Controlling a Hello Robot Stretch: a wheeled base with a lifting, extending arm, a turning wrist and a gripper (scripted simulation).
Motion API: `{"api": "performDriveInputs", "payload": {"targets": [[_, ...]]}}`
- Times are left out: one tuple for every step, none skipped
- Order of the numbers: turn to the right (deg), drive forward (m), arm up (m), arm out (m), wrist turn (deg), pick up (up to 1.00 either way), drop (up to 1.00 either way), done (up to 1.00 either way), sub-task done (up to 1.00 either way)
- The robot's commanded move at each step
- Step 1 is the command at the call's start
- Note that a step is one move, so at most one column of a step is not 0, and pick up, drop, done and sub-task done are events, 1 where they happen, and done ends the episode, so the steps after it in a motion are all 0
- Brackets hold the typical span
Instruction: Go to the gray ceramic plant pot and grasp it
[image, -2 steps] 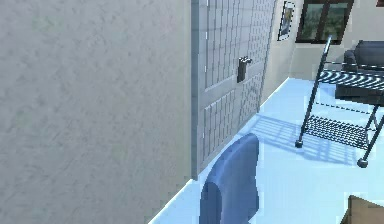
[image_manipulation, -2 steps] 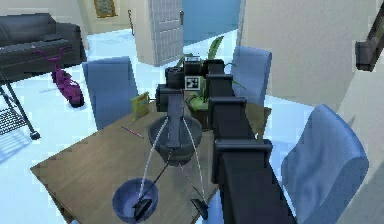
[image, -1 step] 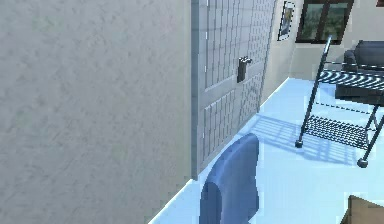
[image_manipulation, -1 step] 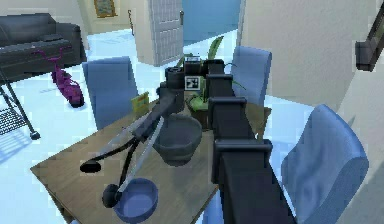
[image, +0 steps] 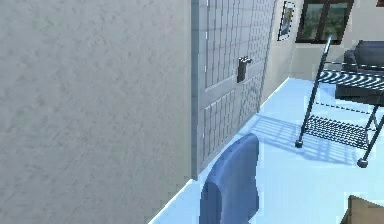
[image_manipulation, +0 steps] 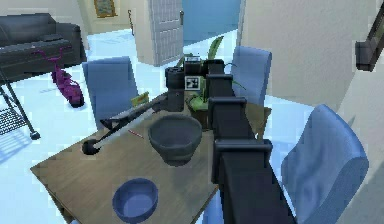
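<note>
- Where the arm (image_manipulation: 235, 150) ends, we see the gripper (image_manipulation: 98, 135) stretching thin fingers over the wooden table (image_manipulation: 70, 170) toward a blue chair (image_manipulation: 110, 85); we cannot tell how the jaws stand or whether they hold anything.
- We find the gray pot (image_manipulation: 177, 140) upright on the table, just beside the arm.
- Farther out we see a leafy plant (image_manipulation: 214, 48); nearer, a blue bowl (image_manipulation: 137, 198).
</note>
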Motion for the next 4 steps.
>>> {"api": "performDriveInputs", "payload": {"targets": [[0.0, 0.0, 0.0, 0.0, 45.0, 0.0, 0.0, 0.0, 0.0], [0.0, 0.0, 0.0, 0.0, 30.0, 0.0, 0.0, 0.0, 0.0], [0.0, 0.0, -0.24, 0.0, 0.0, 0.0, 0.0, 0.0, 0.0], [0.0, 0.0, 0.0, 0.0, 0.0, 1.0, 0.0, 0.0, 0.0]]}}
